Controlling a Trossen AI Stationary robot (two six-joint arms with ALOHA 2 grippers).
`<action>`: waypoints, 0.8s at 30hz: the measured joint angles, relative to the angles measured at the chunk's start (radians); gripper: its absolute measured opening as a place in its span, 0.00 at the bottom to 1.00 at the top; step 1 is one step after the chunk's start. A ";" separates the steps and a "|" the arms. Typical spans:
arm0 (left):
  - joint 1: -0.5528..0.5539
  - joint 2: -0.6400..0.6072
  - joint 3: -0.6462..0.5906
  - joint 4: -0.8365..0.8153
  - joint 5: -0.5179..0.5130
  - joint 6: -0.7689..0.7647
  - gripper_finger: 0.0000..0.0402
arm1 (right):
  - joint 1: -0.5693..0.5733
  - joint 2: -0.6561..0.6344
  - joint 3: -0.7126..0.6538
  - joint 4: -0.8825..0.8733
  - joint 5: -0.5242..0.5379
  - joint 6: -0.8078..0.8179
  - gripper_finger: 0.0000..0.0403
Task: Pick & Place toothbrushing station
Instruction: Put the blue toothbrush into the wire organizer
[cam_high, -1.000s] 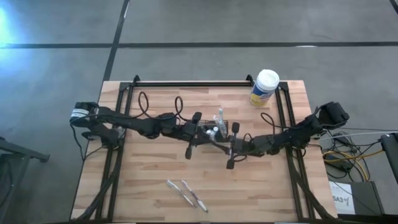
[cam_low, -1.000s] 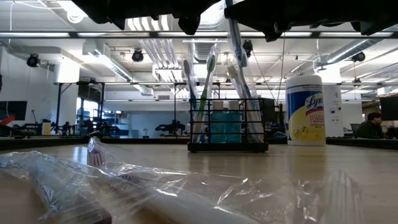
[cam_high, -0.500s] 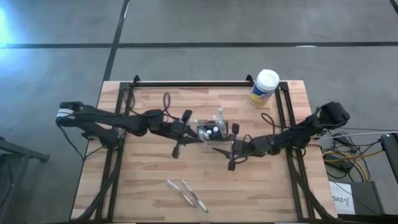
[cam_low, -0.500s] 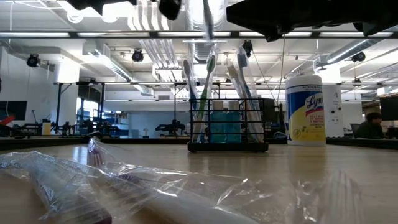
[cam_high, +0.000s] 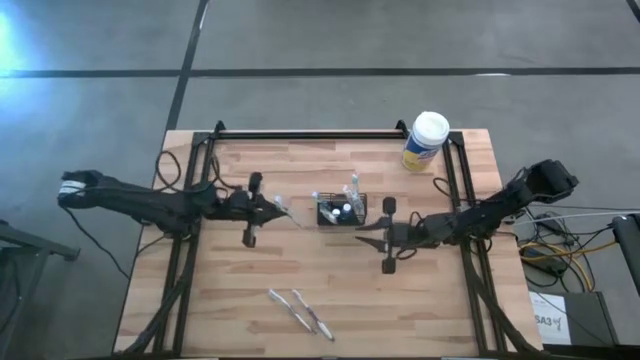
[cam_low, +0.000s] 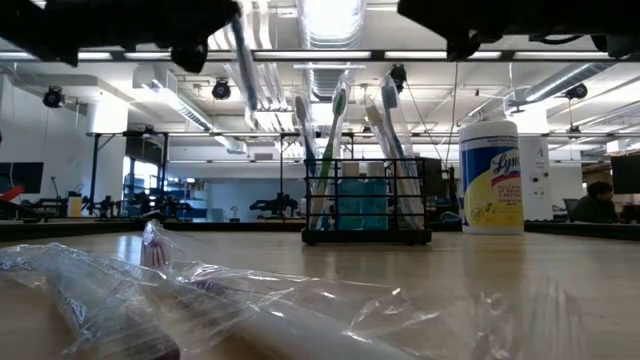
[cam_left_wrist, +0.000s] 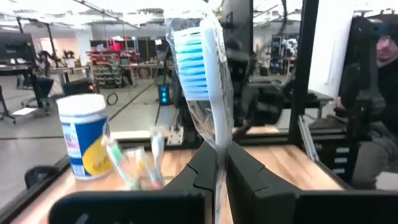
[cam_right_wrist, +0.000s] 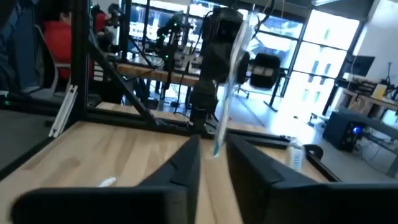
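Observation:
The black wire caddy (cam_high: 340, 211) stands on its base at the table's middle and holds several toothbrushes upright (cam_low: 367, 205). It also shows in the left wrist view (cam_left_wrist: 140, 168). My left gripper (cam_high: 272, 205) is left of the caddy, shut on a toothbrush with blue bristles in a clear wrapper (cam_left_wrist: 198, 68). This toothbrush slants high above the table in the low view (cam_low: 243, 65). My right gripper (cam_high: 362, 232) is just right of and nearer than the caddy, open and empty (cam_right_wrist: 213, 162). My left gripper pinches the wrapped toothbrush by its handle (cam_left_wrist: 217, 146) between the two fingers. The fingers come about level from the table's left. The brush sticks out beyond the fingertips, its bristle head (cam_left_wrist: 189, 62) farthest from them, and is lifted clear of the table and the caddy.
A yellow canister with a white lid (cam_high: 425, 140) stands at the far right corner. Two wrapped toothbrushes (cam_high: 300, 310) lie near the front edge and fill the low view's foreground (cam_low: 200, 300). Bare wood lies between the caddy and the front edge.
My left gripper has gone from the caddy toward the table's left edge, still shut on the wrapped toothbrush, which is now clear of the caddy and left of it. My right gripper has drawn back a little toward the right edge. The caddy has stayed in place.

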 joint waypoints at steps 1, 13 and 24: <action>0.000 0.003 -0.020 0.018 0.000 0.001 0.04 | 0.001 -0.016 -0.012 0.004 -0.001 -0.010 0.16; -0.007 0.257 0.067 0.191 0.001 0.206 0.04 | 0.005 -0.112 -0.181 0.155 0.001 0.002 0.02; 0.005 0.484 0.232 0.176 -0.042 0.308 0.04 | 0.006 -0.147 -0.226 0.177 -0.003 0.024 0.02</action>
